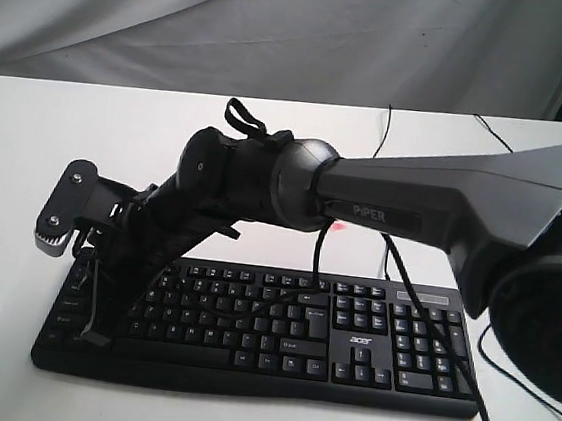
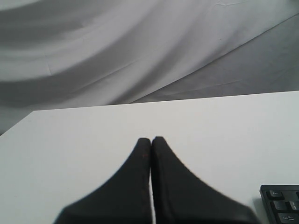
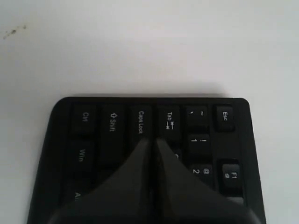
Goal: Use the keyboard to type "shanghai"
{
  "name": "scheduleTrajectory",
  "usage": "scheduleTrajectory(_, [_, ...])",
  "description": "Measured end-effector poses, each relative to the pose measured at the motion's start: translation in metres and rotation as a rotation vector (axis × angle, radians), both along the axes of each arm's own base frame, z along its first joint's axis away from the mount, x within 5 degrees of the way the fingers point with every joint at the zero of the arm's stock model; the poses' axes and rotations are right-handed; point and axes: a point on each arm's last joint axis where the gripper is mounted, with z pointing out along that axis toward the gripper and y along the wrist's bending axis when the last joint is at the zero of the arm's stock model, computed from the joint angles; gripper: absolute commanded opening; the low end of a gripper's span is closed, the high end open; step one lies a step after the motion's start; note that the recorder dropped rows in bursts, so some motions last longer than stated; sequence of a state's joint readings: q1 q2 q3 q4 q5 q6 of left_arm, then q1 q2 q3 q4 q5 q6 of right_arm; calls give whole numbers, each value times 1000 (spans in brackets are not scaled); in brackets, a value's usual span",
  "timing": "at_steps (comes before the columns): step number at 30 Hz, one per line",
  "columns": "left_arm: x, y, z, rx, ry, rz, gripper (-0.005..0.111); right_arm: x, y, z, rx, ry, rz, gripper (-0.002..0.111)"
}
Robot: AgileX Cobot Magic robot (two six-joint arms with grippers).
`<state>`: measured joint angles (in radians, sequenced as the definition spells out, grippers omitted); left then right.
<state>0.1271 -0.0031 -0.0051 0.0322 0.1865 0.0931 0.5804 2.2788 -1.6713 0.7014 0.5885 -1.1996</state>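
Black plastic keyboard (image 1: pixel 278 336) lay flat near the front edge of the white table (image 1: pixel 267 149), number pad to the right. Nothing in view recorded which letters had been typed, so progress on "shanghai" could not be read. Right gripper (image 3: pixel 152 140), fingers pressed together with nothing between them, hung over the keyboard's left end just beside Caps Lock and Tab. It was possibly on the A key, though the tips hid it. Left gripper (image 2: pixel 151 139), likewise closed and empty, hovered over bare table near the keyboard's corner. Right arm (image 1: pixel 433 196) and a loose cable (image 1: pixel 406 281) lay across the key rows, screening many letters from the exterior view. Grey cloth (image 1: pixel 180 19) hung behind.
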Motion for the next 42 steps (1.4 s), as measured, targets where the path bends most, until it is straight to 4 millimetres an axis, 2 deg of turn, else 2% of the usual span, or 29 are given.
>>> scheduleTrajectory(13, [0, 0, 0, 0, 0, 0, 1, -2, 3, 0, 1, -4, 4, 0])
scheduleTrajectory(21, [0, 0, 0, 0, 0, 0, 1, -1, 3, -14, -12, 18, 6, 0])
scheduleTrajectory(42, [0, 0, 0, 0, 0, 0, 1, -1, 4, -15, -2, 10, 7, 0])
